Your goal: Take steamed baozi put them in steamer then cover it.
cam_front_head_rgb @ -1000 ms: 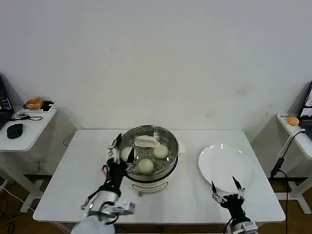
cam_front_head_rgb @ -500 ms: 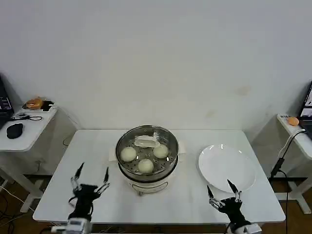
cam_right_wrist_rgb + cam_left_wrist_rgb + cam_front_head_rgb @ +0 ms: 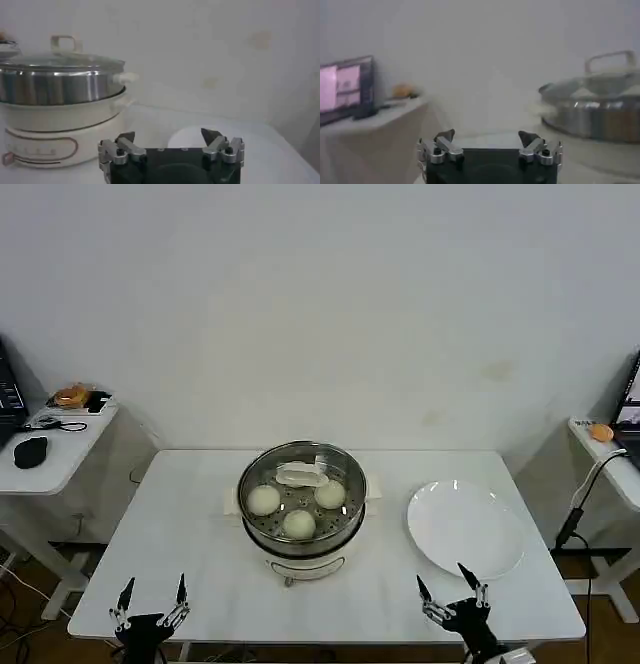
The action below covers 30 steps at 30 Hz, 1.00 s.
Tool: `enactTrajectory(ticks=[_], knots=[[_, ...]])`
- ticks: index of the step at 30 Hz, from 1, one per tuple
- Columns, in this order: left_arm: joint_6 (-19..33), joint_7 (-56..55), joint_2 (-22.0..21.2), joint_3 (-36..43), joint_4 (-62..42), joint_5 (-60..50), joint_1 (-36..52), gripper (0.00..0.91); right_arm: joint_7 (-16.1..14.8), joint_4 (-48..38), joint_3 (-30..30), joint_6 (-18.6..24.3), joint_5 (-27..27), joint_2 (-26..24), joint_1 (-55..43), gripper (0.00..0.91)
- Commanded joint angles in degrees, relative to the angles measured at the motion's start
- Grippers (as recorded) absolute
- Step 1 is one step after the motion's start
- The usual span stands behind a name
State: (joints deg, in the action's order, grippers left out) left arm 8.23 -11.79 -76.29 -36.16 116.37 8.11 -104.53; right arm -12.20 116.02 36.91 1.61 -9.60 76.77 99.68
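Jaws apart, empty, on left gripper (image 3: 150,608) and right gripper (image 3: 452,604), both raised above surface (image 3: 180,534) near edge. Cover (image 3: 301,476) sits on steamer (image 3: 300,549); three baozi (image 3: 299,523) visible inside, fourth perhaps hidden. Task looks complete.

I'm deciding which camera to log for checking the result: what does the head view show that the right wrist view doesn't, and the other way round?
Head view alone: three steamed baozi visible through the cover, the left gripper open above the table's near left edge, and two side tables.
Right wrist view alone: the side of the steamer, with its steel wall above its white base.
Both: the covered steamer, the white plate, and the open, empty right gripper near the table's front edge.
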Motion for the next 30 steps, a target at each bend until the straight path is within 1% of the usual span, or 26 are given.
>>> enactTrajectory(ticks=[1,4,12,16,21,23,27,30], knots=[[1.94,0.52,-1.15,-1.83,-1.65,2.09,-2.23,0.907,0.34,-0.05,-2.02,-0.98,0.0,-0.57,0.35,0.907],[2.59,1.59,-1.11,-1.81,-2.1,1.8,-1.9,0.907,0.38,-0.78,-2.83,-0.76,1.07,-0.02,-0.09,0.907],[2.07,2.11,-2.03,-1.37,-1.19,-1.52,-2.11,0.907,0.53,-1.29,-3.76,-0.34,2.71,0.96,-0.31,0.907],[2.63,3.18,-2.49,-1.58,-1.13,-3.31,-2.08,0.907,0.67,-1.3,-4.05,-0.35,2.69,1.12,-0.08,0.907],[1.3,3.78,-2.32,-1.47,-0.92,-5.19,-2.04,0.907,1.56,-1.03,-4.34,0.01,1.77,1.06,0.19,0.907],[0.9,3.93,-2.07,-1.1,0.07,-6.76,-2.52,0.907,2.36,-0.6,-4.48,-1.17,0.04,0.96,0.36,0.907],[-0.76,3.69,-2.17,-0.74,1.27,-6.5,-2.25,0.907,2.53,-0.18,-4.38,-2.45,-0.12,0.28,0.33,0.907],[-1.97,3.13,-2.25,-0.2,1.54,-6.34,-1.76,0.907,2.99,0.87,-4.4,-5.65,-0.84,-0.53,0.86,0.907]])
